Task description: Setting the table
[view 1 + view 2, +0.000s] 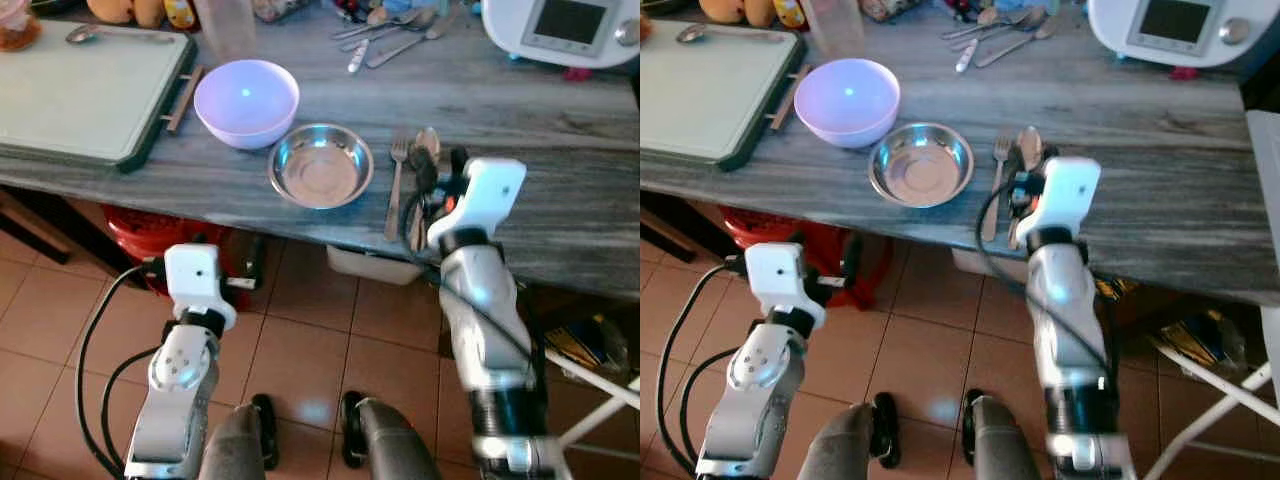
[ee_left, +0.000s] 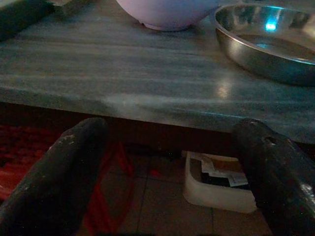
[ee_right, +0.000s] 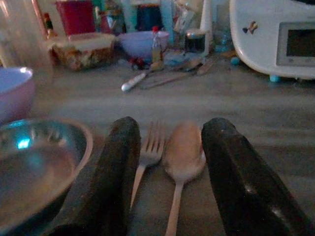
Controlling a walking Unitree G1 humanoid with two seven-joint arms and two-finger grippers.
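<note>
The robot's legs (image 1: 300, 440) stand on the tiled floor (image 1: 330, 350), nearest the camera, with both silver arms rising from either side. The right arm reaches up and forward over the bench (image 1: 540, 180) edge, its white wrist held level above the cutlery. The right pincer (image 3: 167, 162) is spread open, one black finger on each side of a fork (image 3: 150, 147) and a spoon (image 3: 183, 155); the two lie side by side on the bench between the fingers, handles toward the robot, heads pointing away. The fingers do not touch them. The left arm is held lower, in front of the bench edge and below its top; the left pincer (image 2: 167, 167) is open too and holds nothing, pointing at the bench's front edge.

Just to the left of the fork sits a steel bowl (image 1: 320, 166), and beside it, farther left and back, a lilac bowl (image 1: 246, 100), the two nearly touching. A pale cutting board (image 1: 85, 90) lies at the left end of the bench. More cutlery (image 1: 385, 35) is scattered at the back, near a white appliance (image 1: 565, 30) at the right rear. Under the bench a red stool (image 1: 150, 240) stands on the floor.
</note>
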